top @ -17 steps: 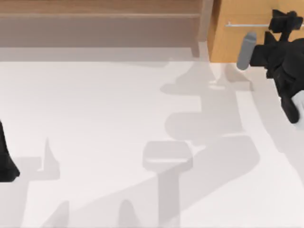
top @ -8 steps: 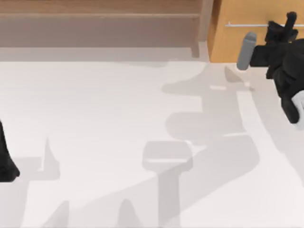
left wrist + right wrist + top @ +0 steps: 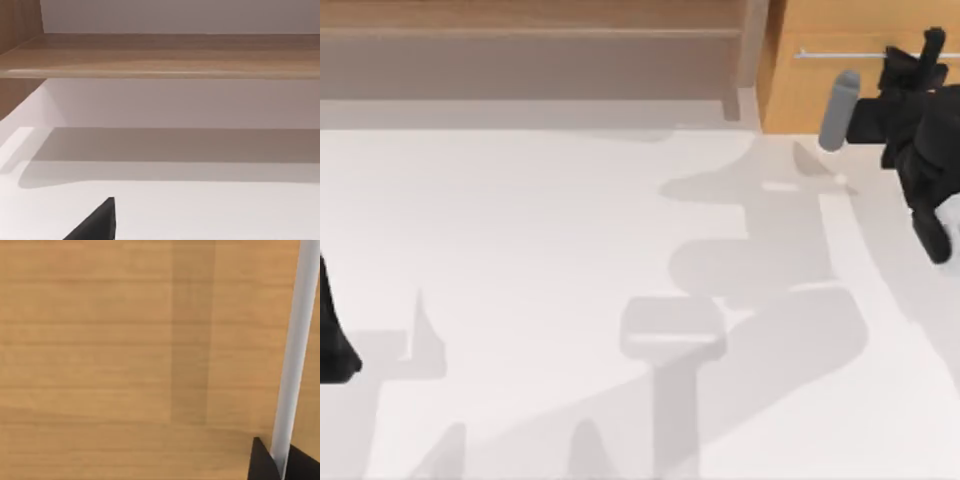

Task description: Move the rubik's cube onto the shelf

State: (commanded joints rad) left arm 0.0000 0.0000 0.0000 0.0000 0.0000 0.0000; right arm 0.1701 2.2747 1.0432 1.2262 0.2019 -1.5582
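From above, my right gripper (image 3: 920,55) sits at the orange-brown cabinet (image 3: 820,30) on the table's (image 3: 520,250) right, against its slim metal bar handle (image 3: 840,53). The light wooden shelf (image 3: 520,35) runs long and flat at the far left. My left arm (image 3: 332,340) is parked at the left edge.

My left wrist view shows the shelf board (image 3: 165,55), smooth-grained, grey recess beneath.

My right wrist view shows the cabinet front (image 3: 125,340), its round bar (image 3: 295,350) between my dark fingertips (image 3: 262,462), pinched around it.

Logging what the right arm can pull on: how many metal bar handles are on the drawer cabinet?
1. The metal bar handle runs across the drawer cabinet front at the table's far right; the right gripper is at it, fingers straddling the bar. More may lie outside the views.
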